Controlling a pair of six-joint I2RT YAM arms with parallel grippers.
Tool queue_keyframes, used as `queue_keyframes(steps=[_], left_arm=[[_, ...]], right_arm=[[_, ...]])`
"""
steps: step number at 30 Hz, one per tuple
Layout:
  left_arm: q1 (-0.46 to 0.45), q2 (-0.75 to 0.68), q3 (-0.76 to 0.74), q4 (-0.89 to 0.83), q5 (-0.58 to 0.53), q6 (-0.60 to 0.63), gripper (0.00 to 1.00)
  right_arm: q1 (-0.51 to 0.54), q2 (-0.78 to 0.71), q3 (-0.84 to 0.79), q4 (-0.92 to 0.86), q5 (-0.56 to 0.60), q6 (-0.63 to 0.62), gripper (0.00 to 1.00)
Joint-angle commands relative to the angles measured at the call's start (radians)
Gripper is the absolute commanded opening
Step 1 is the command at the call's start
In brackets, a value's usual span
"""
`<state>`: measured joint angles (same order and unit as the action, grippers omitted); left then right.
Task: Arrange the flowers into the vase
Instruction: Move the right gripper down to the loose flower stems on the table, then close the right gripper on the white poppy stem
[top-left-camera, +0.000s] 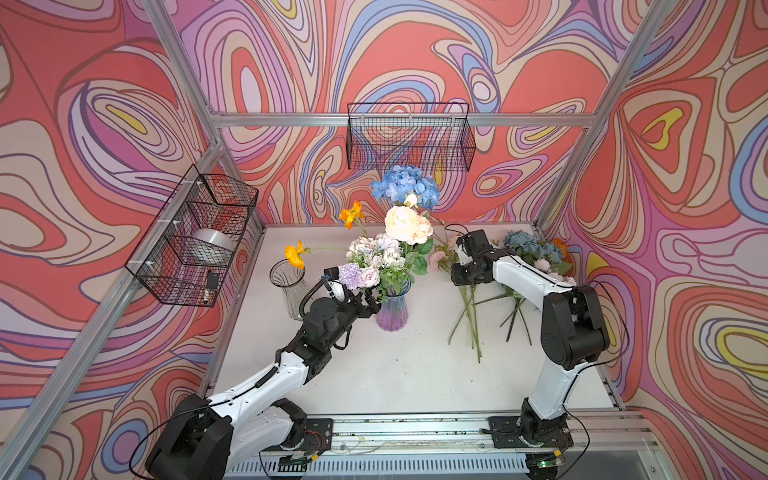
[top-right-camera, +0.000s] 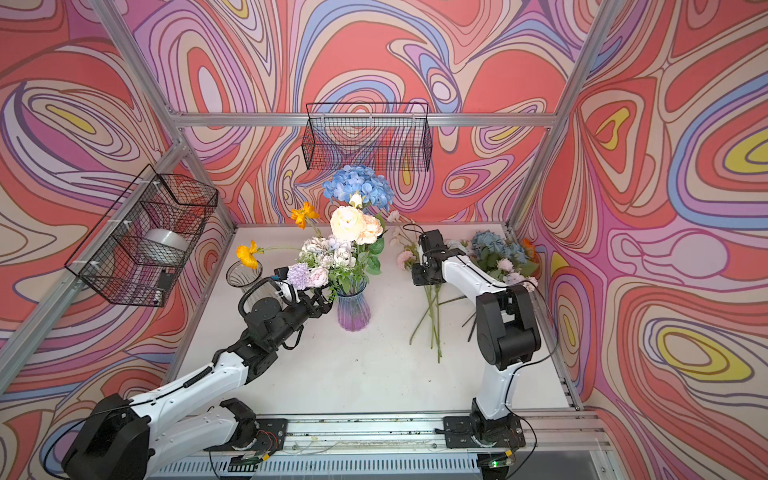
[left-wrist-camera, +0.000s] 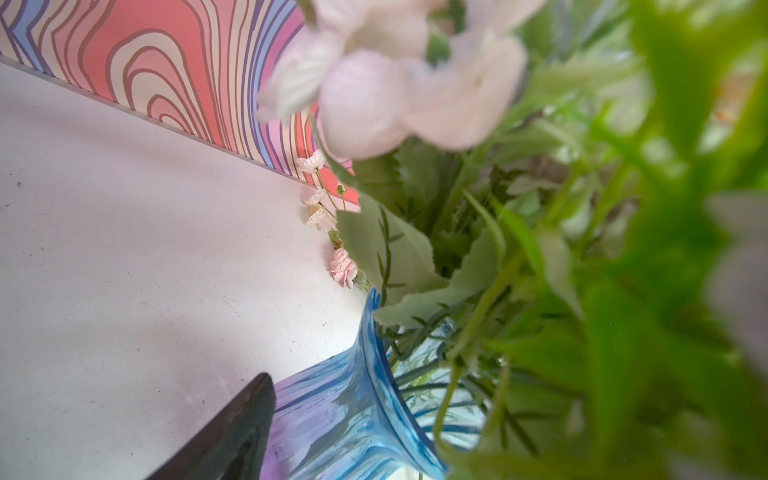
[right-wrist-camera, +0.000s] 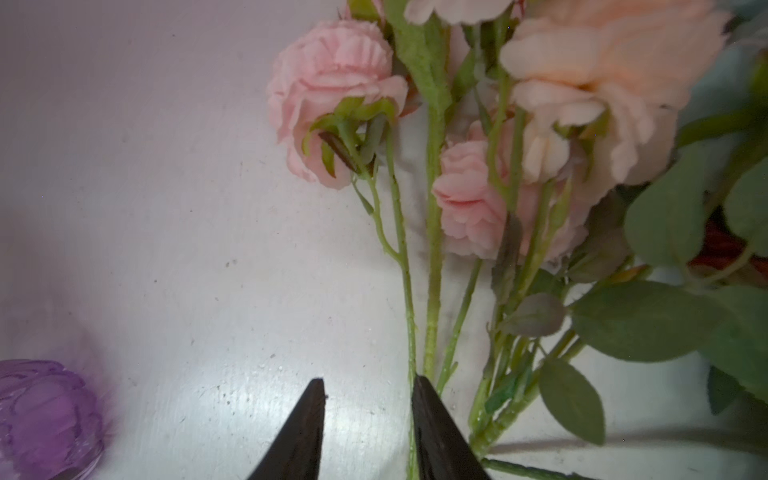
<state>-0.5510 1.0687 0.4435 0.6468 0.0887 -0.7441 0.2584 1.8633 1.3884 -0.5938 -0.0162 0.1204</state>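
A blue-and-purple glass vase (top-left-camera: 392, 311) (left-wrist-camera: 345, 415) stands mid-table. It holds flowers: blue hydrangea (top-left-camera: 405, 187), cream roses (top-left-camera: 402, 222), orange poppies (top-left-camera: 351, 214) and a pastel bunch (top-left-camera: 376, 249). My left gripper (top-left-camera: 374, 302) is open, its tips at the vase's left side under the bunch. The left wrist view shows one finger (left-wrist-camera: 232, 436); leaves hide the other. More flowers lie at the right: pink roses (right-wrist-camera: 332, 99), a peach bloom (right-wrist-camera: 582, 83) and teal hydrangea (top-left-camera: 528, 247). My right gripper (right-wrist-camera: 368, 379) is low over their stems, open, with a thin green stem (right-wrist-camera: 409, 316) against one finger.
An empty clear glass vase (top-left-camera: 289, 286) stands just left of my left arm. A wire basket (top-left-camera: 191, 237) with a tape roll hangs on the left wall, and another wire basket (top-left-camera: 409, 137) on the back wall. Loose stems (top-left-camera: 469, 316) fan toward the table's middle.
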Motion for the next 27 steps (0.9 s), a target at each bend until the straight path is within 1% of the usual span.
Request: queue_keyframes(steps=[1,5,9,16,21,23,25,27], left_arm=[[-0.003,-0.013,0.012,0.010,0.002,0.006,0.87],[-0.003,-0.013,0.012,0.007,0.001,0.007,0.87],[-0.003,-0.018,0.012,-0.001,-0.004,0.009,0.87],[-0.003,-0.015,0.016,-0.001,-0.004,0.012,0.87],[-0.003,-0.017,0.017,-0.001,-0.004,0.012,0.87],[-0.003,-0.019,0.017,-0.001,-0.003,0.012,0.87],[-0.003,-0.019,0.017,-0.001,-0.004,0.014,0.87],[-0.003,-0.022,0.017,-0.002,-0.004,0.014,0.87]], right_arm=[[0.000,0.058,0.055,0.008,0.068,-0.017,0.33],[0.000,0.125,0.097,0.006,0.057,-0.029,0.30],[-0.001,0.180,0.111,0.014,0.117,-0.024,0.30],[-0.001,0.246,0.140,0.009,0.156,-0.020,0.24],[-0.001,0.234,0.124,0.015,0.180,-0.021,0.15],[-0.002,0.221,0.114,0.013,0.192,-0.020,0.16],[-0.008,0.194,0.099,0.021,0.174,-0.007,0.23],[-0.013,0.161,0.080,0.030,0.136,0.006,0.27]])
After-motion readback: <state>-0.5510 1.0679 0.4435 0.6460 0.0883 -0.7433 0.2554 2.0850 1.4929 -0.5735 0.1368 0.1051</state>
